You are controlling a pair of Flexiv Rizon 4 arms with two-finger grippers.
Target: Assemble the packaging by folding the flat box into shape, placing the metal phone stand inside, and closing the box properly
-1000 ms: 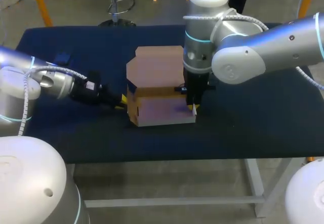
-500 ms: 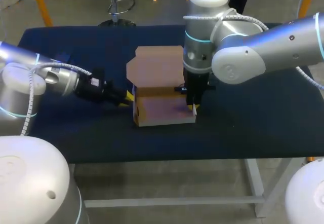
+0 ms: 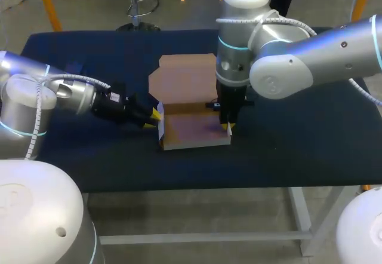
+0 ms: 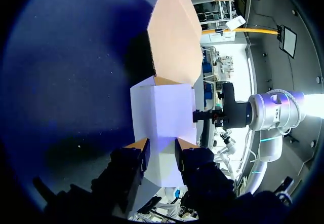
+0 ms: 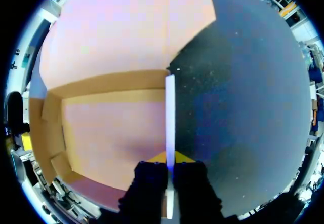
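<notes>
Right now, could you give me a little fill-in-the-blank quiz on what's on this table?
The cardboard box sits on a dark ___ table. Its lid is ___. The right gripper pinches the box's ___ wall from above. The left gripper is at the box's ___ side.
Missing words: blue; open; right; left.

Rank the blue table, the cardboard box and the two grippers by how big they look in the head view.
1. table
2. cardboard box
3. left gripper and right gripper: both small and partly hidden, too alike to rank.
</notes>
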